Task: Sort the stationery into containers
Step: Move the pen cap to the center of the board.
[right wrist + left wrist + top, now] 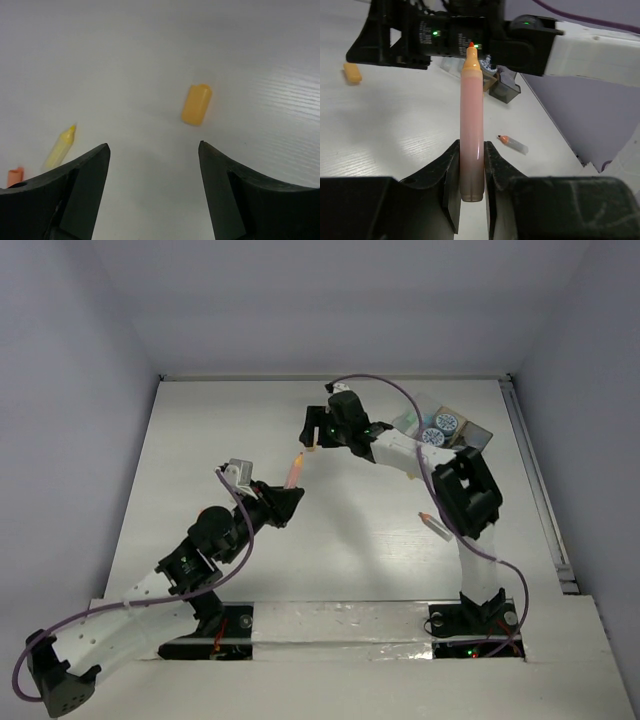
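Observation:
My left gripper (291, 493) is shut on a pink stick with an orange tip (295, 470) and holds it off the table, pointing away; the left wrist view shows the stick (471, 115) clamped between both fingers. My right gripper (311, 432) is open and empty, hanging over a small orange block (196, 104), which lies just beyond its fingertips. A yellow stick (60, 148) lies to the right of it. A clear-capped stick (435, 525) lies on the table by the right arm. Two blue-white lidded jars (445, 423) sit in the containers at the back right.
The dark tray (478, 436) and a clear box (410, 420) stand together at the back right, partly behind the right arm. The right arm (470, 35) crosses just beyond the held stick's tip. White walls bound the table on three sides.

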Available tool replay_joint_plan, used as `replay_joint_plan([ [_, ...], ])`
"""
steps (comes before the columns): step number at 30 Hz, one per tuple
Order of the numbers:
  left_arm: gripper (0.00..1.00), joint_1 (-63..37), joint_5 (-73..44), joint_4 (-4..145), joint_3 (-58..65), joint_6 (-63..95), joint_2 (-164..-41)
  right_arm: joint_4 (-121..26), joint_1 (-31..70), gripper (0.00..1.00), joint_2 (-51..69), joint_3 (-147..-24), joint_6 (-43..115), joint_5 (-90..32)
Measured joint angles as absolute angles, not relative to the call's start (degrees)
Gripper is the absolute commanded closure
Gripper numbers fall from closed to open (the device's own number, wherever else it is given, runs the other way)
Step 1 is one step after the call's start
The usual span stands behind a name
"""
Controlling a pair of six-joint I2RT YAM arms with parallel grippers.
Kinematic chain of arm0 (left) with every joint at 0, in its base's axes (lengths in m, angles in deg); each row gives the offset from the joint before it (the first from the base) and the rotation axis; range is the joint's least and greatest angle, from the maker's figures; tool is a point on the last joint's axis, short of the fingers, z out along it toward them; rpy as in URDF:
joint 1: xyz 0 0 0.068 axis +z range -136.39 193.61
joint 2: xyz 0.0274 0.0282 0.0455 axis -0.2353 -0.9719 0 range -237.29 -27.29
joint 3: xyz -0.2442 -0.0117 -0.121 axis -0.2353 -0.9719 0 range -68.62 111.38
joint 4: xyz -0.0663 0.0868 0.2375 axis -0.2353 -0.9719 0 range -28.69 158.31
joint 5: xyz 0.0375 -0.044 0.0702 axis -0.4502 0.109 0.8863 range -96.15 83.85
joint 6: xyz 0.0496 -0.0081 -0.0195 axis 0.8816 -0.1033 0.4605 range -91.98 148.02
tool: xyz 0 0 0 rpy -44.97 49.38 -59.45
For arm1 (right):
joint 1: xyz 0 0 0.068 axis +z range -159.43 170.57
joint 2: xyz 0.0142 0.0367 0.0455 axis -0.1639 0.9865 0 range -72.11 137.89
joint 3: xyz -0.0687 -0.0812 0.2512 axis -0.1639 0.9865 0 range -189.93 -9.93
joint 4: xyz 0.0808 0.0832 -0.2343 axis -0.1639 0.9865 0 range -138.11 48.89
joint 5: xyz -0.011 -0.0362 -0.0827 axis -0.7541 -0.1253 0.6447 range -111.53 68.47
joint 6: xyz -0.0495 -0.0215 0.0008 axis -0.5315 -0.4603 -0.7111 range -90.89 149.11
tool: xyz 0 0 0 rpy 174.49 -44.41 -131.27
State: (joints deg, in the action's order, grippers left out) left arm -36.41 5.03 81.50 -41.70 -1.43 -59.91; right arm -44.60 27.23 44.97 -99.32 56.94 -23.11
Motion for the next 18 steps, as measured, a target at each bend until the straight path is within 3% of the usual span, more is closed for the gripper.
replay_joint_plan([
  [3,1.0,-36.4,4.5,81.0,-41.7,-1.4,-59.3,-40.5,27.2,0.16,51.4,-105.6,56.4,-21.3],
  [7,1.0,-36.4,3.3,79.7,-41.7,-1.4,-58.1,-34.9,27.3,0.16,58.2,-112.8,55.4,-18.9],
  [13,1.0,-36.4,1.7,78.8,-41.7,-1.4,-56.5,-29.2,27.8,0.29,66.0,-124.0,52.9,-15.6],
  [15,1.0,-36.4,1.3,78.7,-41.7,-1.4,-56.4,-27.7,28.2,0.47,68.5,-128.2,51.8,-14.6],
  [17,1.0,-36.4,0.9,78.7,-41.7,-1.4,-56.4,-27.6,28.7,0.72,69.8,-129.7,50.8,-13.8],
  [18,1.0,-36.4,0.7,78.7,-41.7,-1.4,-56.4,-27.4,28.9,0.76,69.9,-129.8,50.3,-13.6],
])
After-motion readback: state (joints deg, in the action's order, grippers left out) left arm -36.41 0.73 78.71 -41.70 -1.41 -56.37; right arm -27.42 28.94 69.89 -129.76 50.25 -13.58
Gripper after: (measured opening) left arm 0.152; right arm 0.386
